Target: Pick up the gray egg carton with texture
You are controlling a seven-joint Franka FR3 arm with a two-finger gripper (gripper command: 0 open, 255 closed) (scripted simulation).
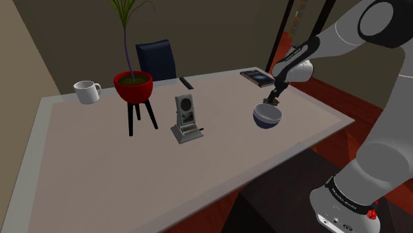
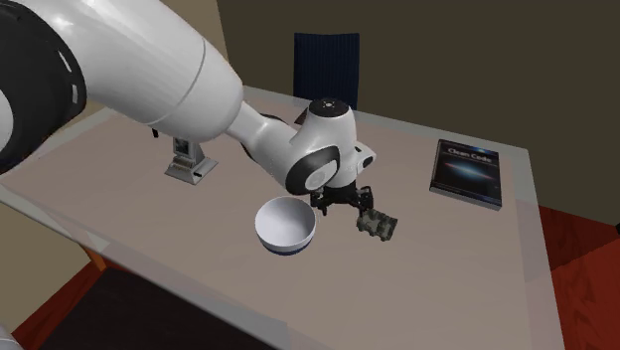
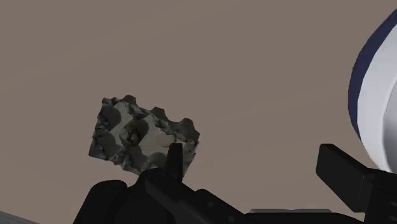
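Observation:
The gray egg carton (image 3: 143,137), rough and dimpled, lies flat on the table; in the second exterior view the carton (image 2: 378,225) sits just right of the gripper. My gripper (image 3: 261,162) hovers a little above the table, open, with nothing between its fingers. One finger (image 3: 173,159) overlaps the carton's near edge, and most of the carton lies outside the gap. The other finger (image 3: 347,173) is near the bowl. In the shoulder view the gripper (image 1: 270,100) hangs just behind the bowl, which hides the carton. From the second exterior view the gripper (image 2: 343,202) stands between bowl and carton.
A white bowl with a blue outside (image 2: 285,225) stands close beside the gripper. A dark book (image 2: 465,172) lies farther back. A gray upright device (image 1: 186,118), a red plant pot on a black stand (image 1: 133,86) and a white mug (image 1: 86,91) occupy the table (image 1: 79,165).

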